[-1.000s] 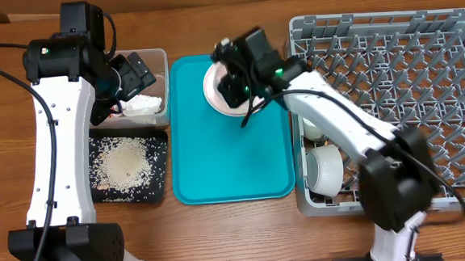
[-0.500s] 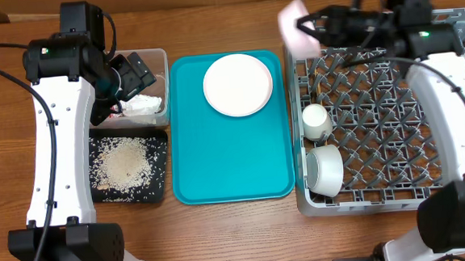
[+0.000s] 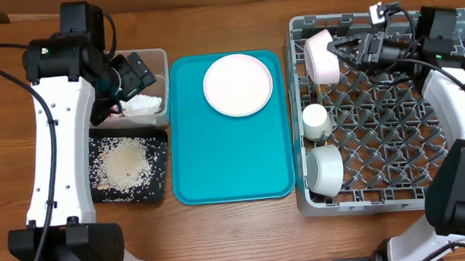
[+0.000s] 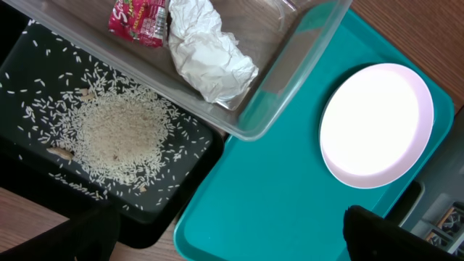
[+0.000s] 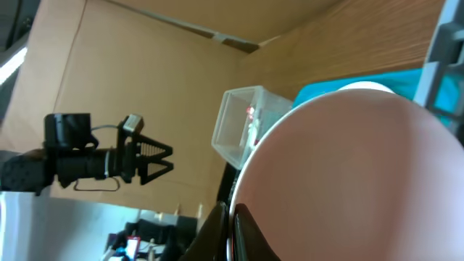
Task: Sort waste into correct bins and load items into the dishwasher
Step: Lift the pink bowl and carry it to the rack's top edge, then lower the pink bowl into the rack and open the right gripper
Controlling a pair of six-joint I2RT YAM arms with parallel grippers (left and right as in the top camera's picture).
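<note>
My right gripper (image 3: 339,49) is shut on the rim of a pink plate (image 3: 319,56), which stands on edge over the far left corner of the grey dishwasher rack (image 3: 371,17). In the right wrist view the pink plate (image 5: 355,181) fills the lower right of the frame, and my right gripper (image 5: 232,232) pinches its edge. A second, pale plate (image 3: 238,84) lies on the teal tray (image 3: 230,163). My left gripper (image 3: 136,76) hangs open above the clear tub (image 3: 162,58), which holds the tissue (image 4: 206,51) and red wrapper (image 4: 138,18). Rice (image 3: 125,164) covers the black tray (image 3: 161,187).
A white cup (image 3: 315,120) and a white bowl (image 3: 324,168) sit along the rack's left side. Upright pegs fill the rest of the rack. The clear tub and black tray stand left of the teal tray, on the wooden table (image 3: 223,236).
My right gripper has lifted the pink plate off the plate on the teal tray and carried it right, over the rack's far left corner. The left arm has not moved.
</note>
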